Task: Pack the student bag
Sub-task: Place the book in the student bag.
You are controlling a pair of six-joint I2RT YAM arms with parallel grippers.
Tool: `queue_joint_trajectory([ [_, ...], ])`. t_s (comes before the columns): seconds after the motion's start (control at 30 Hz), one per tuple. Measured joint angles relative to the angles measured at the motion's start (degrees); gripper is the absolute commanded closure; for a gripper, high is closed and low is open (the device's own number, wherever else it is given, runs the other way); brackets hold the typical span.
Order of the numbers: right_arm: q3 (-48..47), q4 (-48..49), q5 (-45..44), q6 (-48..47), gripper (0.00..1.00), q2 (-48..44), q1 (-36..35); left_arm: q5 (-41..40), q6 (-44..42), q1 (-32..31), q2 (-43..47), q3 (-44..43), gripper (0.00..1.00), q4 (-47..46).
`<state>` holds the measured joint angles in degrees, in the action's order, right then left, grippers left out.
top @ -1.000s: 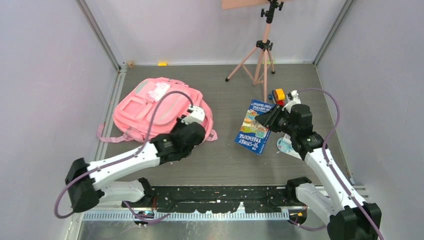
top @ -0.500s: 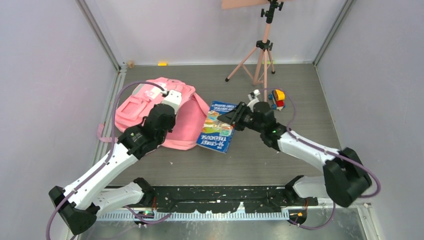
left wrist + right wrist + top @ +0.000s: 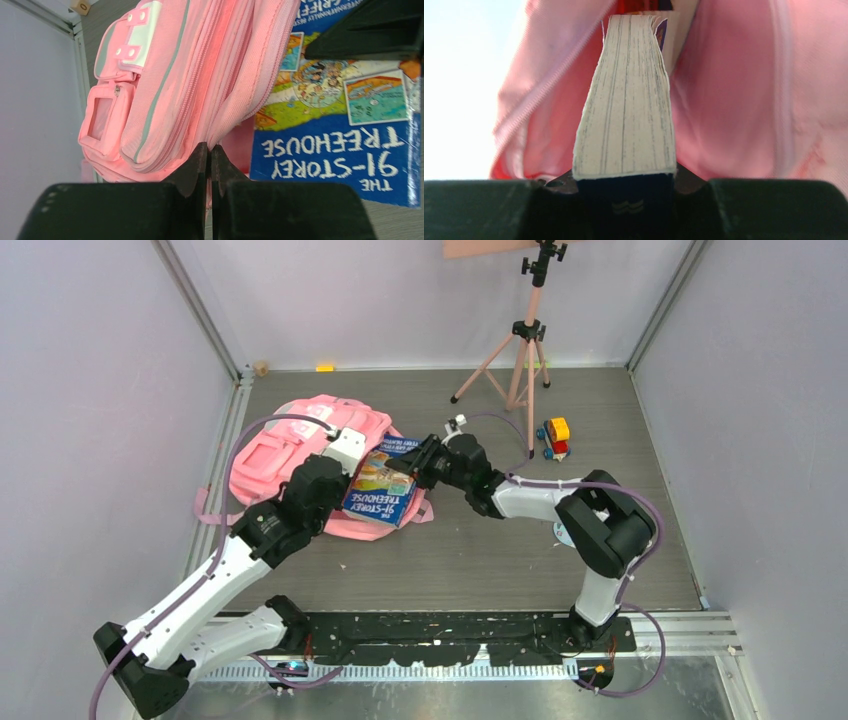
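The student bag (image 3: 275, 450) is a large pink backpack lying at the left of the floor. My left gripper (image 3: 349, 452) is shut, its tips pinching the pink fabric edge by the bag's opening (image 3: 235, 90). My right gripper (image 3: 422, 461) is shut on the end of a blue book (image 3: 383, 492) titled "91-Storey Treehouse". The book lies tilted over the bag's right edge. In the right wrist view the book's page edge (image 3: 626, 110) points into the pink fabric of the bag (image 3: 734, 100). In the left wrist view the book cover (image 3: 340, 145) lies just right of my left gripper (image 3: 210, 149).
A pink tripod (image 3: 523, 345) stands at the back centre-right. A small colourful toy vehicle (image 3: 553, 436) sits right of it on the floor. A pale blue item (image 3: 562, 531) peeks out under the right arm. White walls close in on both sides.
My right arm has swung left with the book, from the right side of the floor to the bag's opening. My left gripper has risen a little at the bag and holds its edge.
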<state>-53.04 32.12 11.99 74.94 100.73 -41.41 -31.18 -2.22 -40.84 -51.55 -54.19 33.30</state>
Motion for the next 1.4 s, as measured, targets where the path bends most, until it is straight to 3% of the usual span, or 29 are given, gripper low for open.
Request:
queue_joint_trajectory([
  [0.53, -15.47, 4.94, 1.29, 2.43, 0.99, 13.7, -1.62, 1.79, -0.83, 0.09, 0.2, 0.24, 1.0, -0.39],
  [0.9, -23.74, 5.05, -4.15, 1.2, 0.99, 24.11, -4.2, 3.8, -0.74, 0.17, 0.2, 0.66, 1.0, -0.35],
  [1.07, -33.4, 2.71, -7.89, -1.18, 0.73, 29.81, -5.99, 4.85, -0.04, 0.61, 0.2, 0.66, 1.0, -0.48],
  [1.23, -35.56, 1.66, -10.4, -2.78, 0.44, 31.28, -6.86, 5.51, 0.28, 0.85, 0.22, 0.87, 1.0, -0.59],
  [1.4, -31.63, 0.87, -13.07, -7.13, 0.29, 28.55, -7.02, 5.97, 0.33, 1.03, 0.33, 1.16, 1.0, -0.92],
])
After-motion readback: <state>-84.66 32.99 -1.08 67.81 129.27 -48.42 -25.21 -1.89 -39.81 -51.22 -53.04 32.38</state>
